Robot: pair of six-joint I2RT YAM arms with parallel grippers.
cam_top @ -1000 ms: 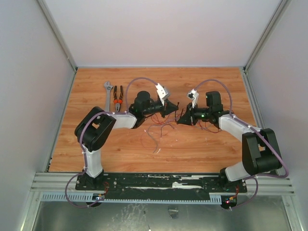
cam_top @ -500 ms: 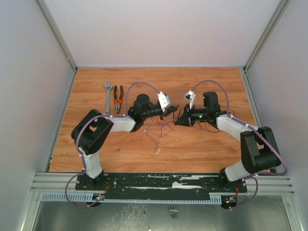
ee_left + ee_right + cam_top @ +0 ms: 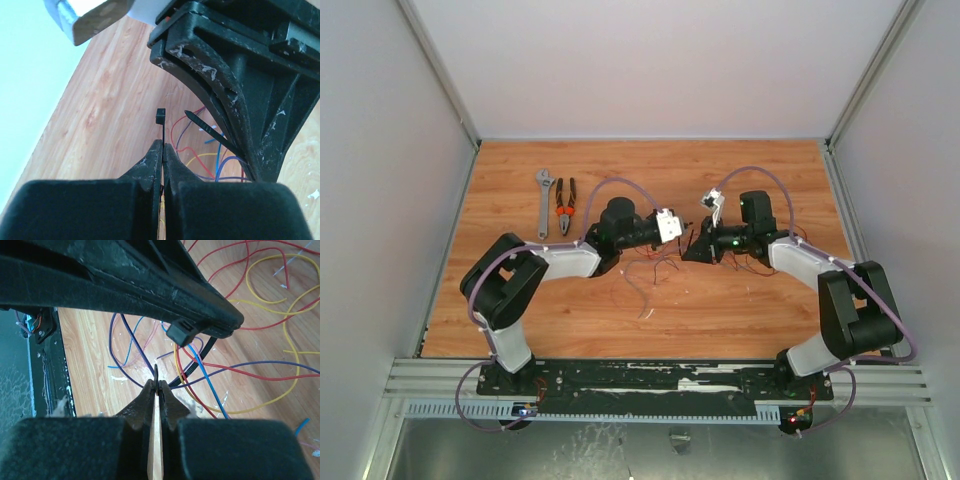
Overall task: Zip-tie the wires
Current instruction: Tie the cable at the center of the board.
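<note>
The wires (image 3: 645,280) lie in a loose tangle on the wooden table under both grippers. They also show in the left wrist view (image 3: 218,164) and the right wrist view (image 3: 211,385). My left gripper (image 3: 677,240) (image 3: 163,146) is shut on the zip tie (image 3: 160,116), just below its head. My right gripper (image 3: 690,250) (image 3: 158,382) is shut on the zip tie's thin tail end. In the right wrist view the zip tie (image 3: 200,360) curves from its head at the left fingertip down past several wires. The two grippers almost touch.
A grey adjustable wrench (image 3: 544,200) and orange-handled pliers (image 3: 564,205) lie at the back left of the table. Light walls close in the table at the back and on both sides.
My left wrist has rolled and shifted right, closing the gap to my right gripper. My right gripper has edged slightly left. Both stay shut on the zip tie.
</note>
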